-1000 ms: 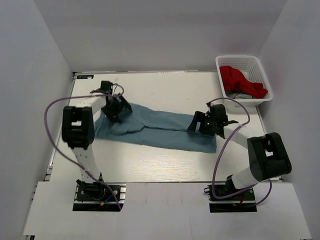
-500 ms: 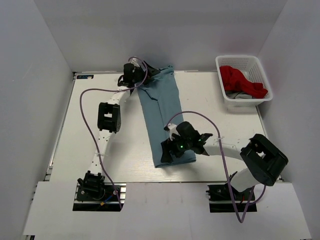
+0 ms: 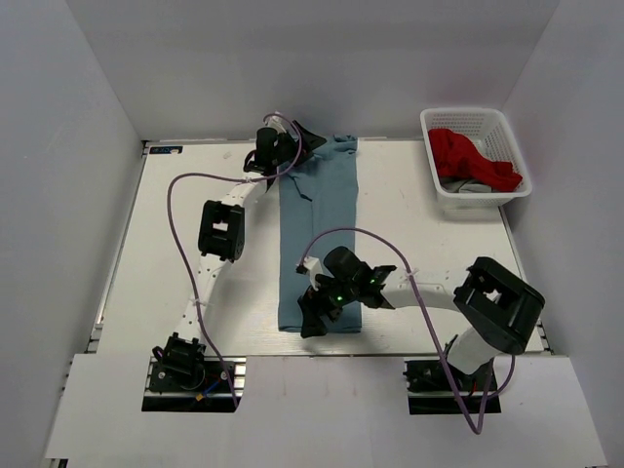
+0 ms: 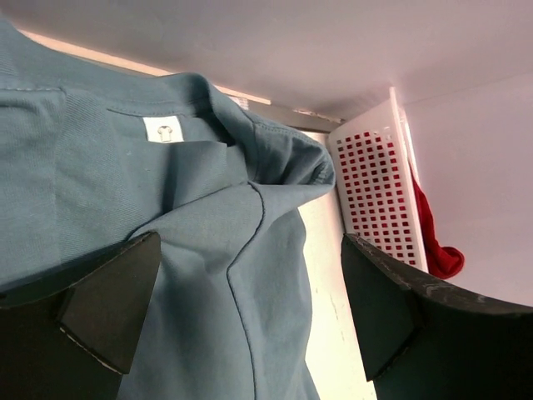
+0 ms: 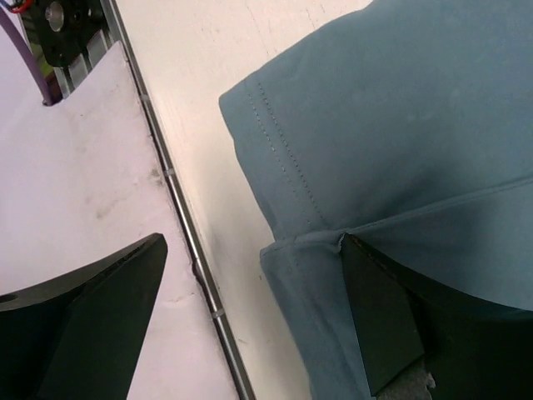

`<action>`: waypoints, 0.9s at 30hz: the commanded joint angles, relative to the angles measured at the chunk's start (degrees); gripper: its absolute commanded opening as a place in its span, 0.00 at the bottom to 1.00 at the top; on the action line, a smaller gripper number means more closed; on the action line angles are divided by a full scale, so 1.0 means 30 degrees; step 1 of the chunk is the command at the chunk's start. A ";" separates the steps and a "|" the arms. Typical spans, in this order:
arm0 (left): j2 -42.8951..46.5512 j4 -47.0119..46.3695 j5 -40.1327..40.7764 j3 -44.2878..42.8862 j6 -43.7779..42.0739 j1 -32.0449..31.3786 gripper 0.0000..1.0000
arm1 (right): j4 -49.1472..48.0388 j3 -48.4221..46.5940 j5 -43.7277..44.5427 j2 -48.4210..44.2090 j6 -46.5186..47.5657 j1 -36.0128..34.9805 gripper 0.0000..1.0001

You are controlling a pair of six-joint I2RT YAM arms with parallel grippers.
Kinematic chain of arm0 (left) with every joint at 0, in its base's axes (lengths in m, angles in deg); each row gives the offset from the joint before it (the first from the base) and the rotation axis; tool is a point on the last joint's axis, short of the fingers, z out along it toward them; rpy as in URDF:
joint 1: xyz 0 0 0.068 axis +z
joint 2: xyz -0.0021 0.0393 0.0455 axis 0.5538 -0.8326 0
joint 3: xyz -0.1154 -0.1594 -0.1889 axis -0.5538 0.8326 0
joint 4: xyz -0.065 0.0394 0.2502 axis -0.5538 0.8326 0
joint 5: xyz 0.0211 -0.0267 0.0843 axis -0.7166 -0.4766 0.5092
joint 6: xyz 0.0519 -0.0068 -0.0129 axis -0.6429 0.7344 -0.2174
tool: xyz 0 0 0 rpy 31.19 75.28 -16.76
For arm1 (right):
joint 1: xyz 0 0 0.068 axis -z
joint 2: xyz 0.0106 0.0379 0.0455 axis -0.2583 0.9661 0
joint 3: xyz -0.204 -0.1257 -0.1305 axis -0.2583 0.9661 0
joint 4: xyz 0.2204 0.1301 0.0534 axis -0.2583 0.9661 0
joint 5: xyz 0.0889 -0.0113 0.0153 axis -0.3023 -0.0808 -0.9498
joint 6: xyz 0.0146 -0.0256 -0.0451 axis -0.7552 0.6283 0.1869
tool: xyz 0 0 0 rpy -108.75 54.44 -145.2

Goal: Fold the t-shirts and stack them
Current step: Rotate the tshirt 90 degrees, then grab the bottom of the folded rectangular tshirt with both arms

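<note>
One grey-blue t-shirt (image 3: 320, 234) lies folded into a long narrow strip, running from the table's far edge to its near edge. My left gripper (image 3: 297, 146) is at the far end, open over the collar and its white label (image 4: 163, 129). Shirt cloth (image 4: 208, 250) lies under the spread fingers (image 4: 108, 308). My right gripper (image 3: 314, 314) is open at the near end. One finger (image 5: 391, 325) is over the stitched hem (image 5: 283, 158) and the other (image 5: 108, 308) is over the bare table edge. Neither gripper holds cloth.
A white lattice basket (image 3: 487, 127) stands at the far right, holding a red cloth (image 3: 468, 156); it also shows in the left wrist view (image 4: 375, 192). The table's metal near edge rail (image 5: 179, 217) runs just beside the shirt's hem. White walls enclose the table.
The shirt has swung from lying across the table to lying lengthwise, then straightened. My left arm went to the far edge and my right arm to the near edge.
</note>
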 commanded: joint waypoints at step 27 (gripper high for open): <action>3.2626 0.6065 0.0867 3.6011 -0.4294 -0.3552 0.99 | 0.5654 0.6133 0.9562 -1.2345 -0.9331 0.2143 0.90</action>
